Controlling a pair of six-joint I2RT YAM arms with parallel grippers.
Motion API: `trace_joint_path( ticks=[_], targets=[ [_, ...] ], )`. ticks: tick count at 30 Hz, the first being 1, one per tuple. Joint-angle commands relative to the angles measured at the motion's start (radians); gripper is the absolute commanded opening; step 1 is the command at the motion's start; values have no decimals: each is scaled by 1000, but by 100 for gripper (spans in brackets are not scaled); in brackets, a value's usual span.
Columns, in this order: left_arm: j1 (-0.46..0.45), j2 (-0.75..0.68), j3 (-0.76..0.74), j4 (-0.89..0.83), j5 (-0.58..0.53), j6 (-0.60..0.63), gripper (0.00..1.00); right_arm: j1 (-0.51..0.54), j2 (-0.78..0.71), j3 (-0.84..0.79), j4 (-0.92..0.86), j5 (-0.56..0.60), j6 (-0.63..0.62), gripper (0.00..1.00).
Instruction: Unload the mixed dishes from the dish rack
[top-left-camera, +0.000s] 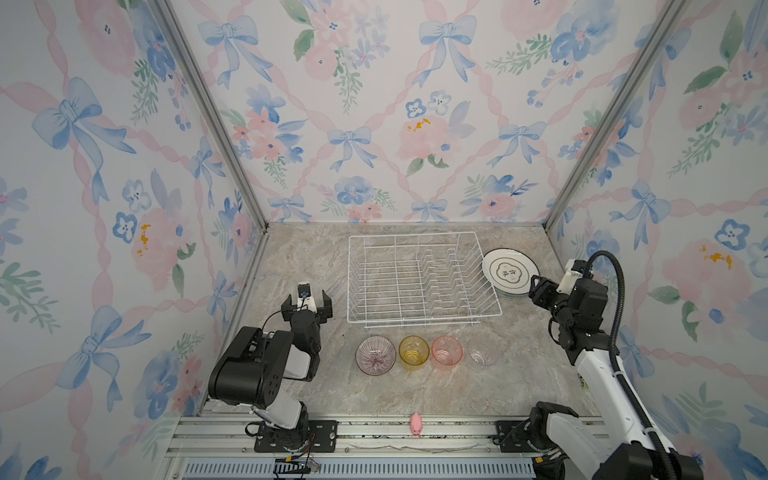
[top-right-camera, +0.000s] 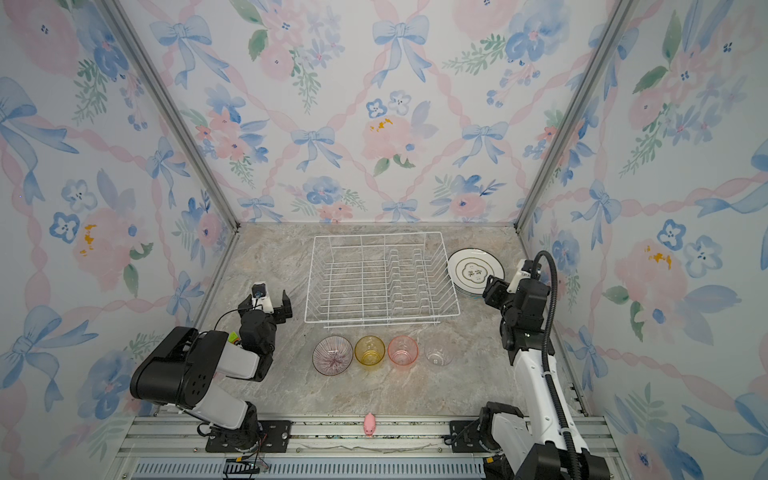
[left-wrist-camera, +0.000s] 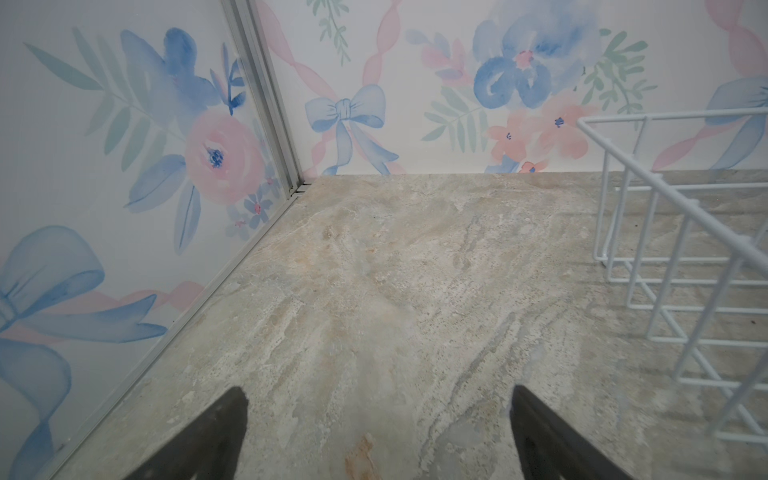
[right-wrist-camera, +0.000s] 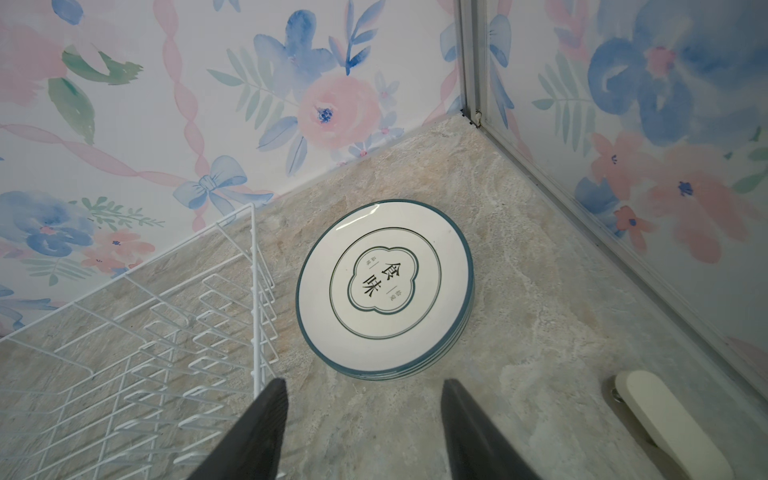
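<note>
From my station: the large white wire dish rack (top-left-camera: 419, 286) sits toward the back of the marble-look stone worktop (top-left-camera: 311, 266), approx centre. Just beside its right wall, a stack of round white plates (top-left-camera: 509, 272) w/ dark teal rims lies flat on the worktop. The right wrist view shows the top plate (right-wrist-camera: 384, 286) w/ a clover-shaped frame and lettering; can't count the stack exactly. In front of the rack runs a row, left to right, all upright and apart: purplish striped ribbed glass bowl (top-left-camera: 375, 356), yellow glass tumbler (top-left-camera: 414, 350), pink glass tumbler (top-left-camera: 447, 350), clear glass tumbler (top-left-camera: 483, 353). My right gripper (top-left-camera: 535, 287) hangs at the near right edge of the plate stack, jaws spread w/ nothing btwn them, tips short of the plates. My left gripper (top-left-camera: 306, 299) is left of the rack, jaws spread wide, holding nothing, bare worktop ahead of it. A small pink pig toy (top-left-camera: 416, 424) rests on the metal rail at the front.
</note>
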Motion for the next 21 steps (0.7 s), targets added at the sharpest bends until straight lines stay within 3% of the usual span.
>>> trace_joint_path(
  ticks=[1, 8, 14, 21],
  targets=[
    [-1, 17, 3, 69, 18, 23, 98, 7, 10, -65, 152, 64, -25, 62],
    [-1, 16, 2, 63, 15, 18, 98, 204, 128, -252, 569, 292, -236, 63],
    [1, 15, 3, 61, 15, 17, 98, 263, 262, -252, 664, 365, -275, 63],
    [1, 16, 3, 62, 15, 17, 98, 261, 332, -279, 780, 356, -316, 63]
  ],
)
